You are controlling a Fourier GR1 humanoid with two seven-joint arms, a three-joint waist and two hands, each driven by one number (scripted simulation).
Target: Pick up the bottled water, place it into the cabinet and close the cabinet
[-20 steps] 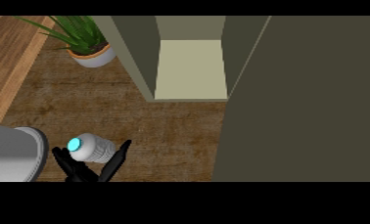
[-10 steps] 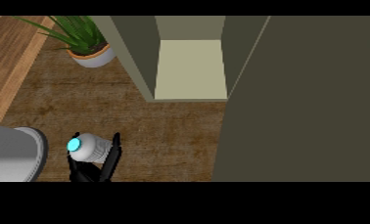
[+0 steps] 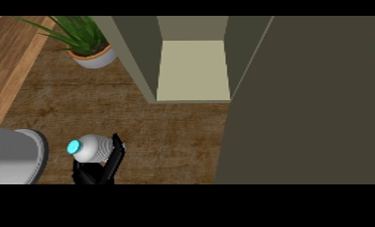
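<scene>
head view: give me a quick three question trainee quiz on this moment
1. True or false: the bottled water already stands inside the cabinet.
2. What is the hand at the lower left doing? A) resting flat on the counter B) curled round the bottle C) pushing the cabinet door
3. Fill in: the potted plant stands to the ____ of the cabinet opening.

Key: 1 false, the bottle is on the counter at lower left, in the hand. 2 B. 3 left.
</scene>
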